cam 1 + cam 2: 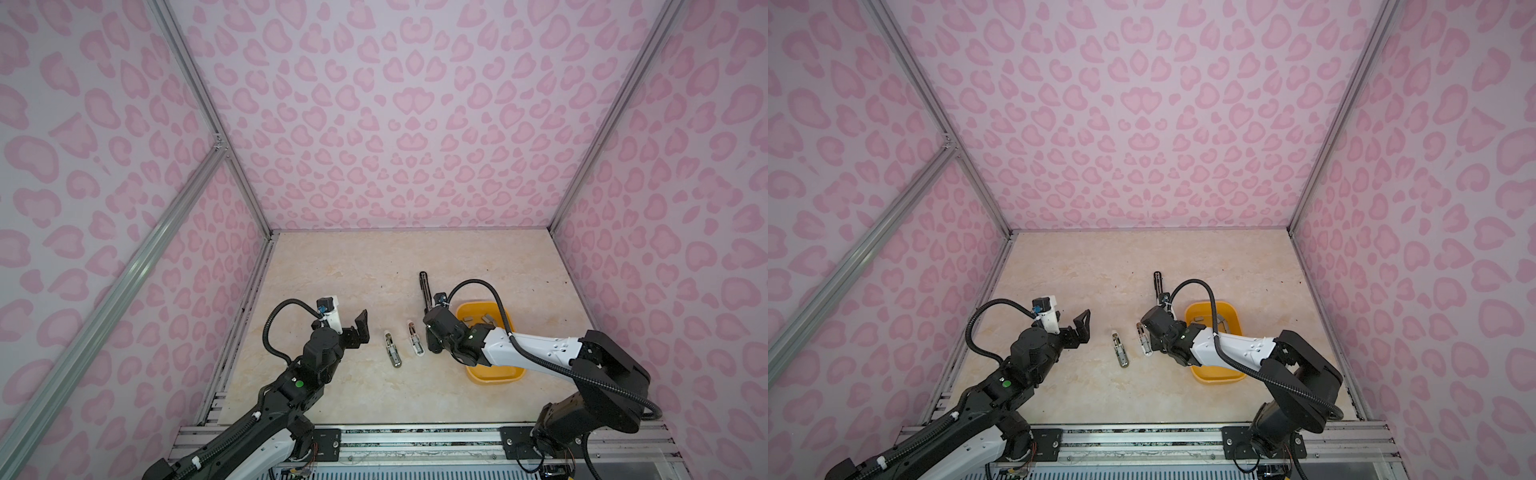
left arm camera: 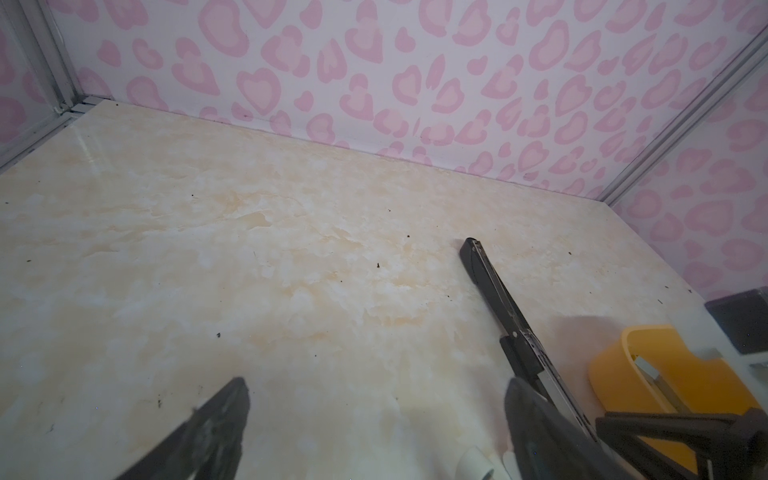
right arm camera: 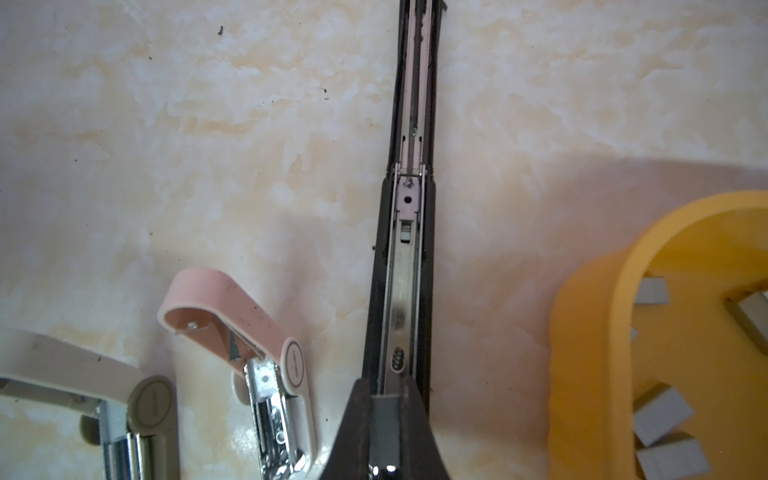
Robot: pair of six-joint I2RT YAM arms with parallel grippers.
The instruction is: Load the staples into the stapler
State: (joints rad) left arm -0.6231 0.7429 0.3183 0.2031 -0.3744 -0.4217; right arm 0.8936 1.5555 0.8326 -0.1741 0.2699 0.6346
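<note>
A long black stapler [image 3: 409, 249] lies opened flat on the marble table, its metal channel facing up; it also shows in both top views [image 1: 424, 291] [image 1: 1158, 282]. My right gripper [image 3: 384, 399] is shut on a grey strip of staples [image 3: 384, 419], held right over the near end of that channel. More staples [image 3: 660, 411] [image 1: 486, 319] lie loose in the yellow tray [image 3: 590, 332] beside the stapler. My left gripper [image 1: 359, 328] [image 2: 376, 386] hovers open and empty to the left, apart from everything.
Two small staplers lie open between the arms: a pink-and-white stapler [image 1: 414, 336] [image 3: 266, 374] close to the right gripper, and a white-and-olive stapler [image 1: 392, 349] [image 3: 124, 407] left of it. The right arm reaches over the yellow tray [image 1: 494, 374]. Pink patterned walls enclose the table.
</note>
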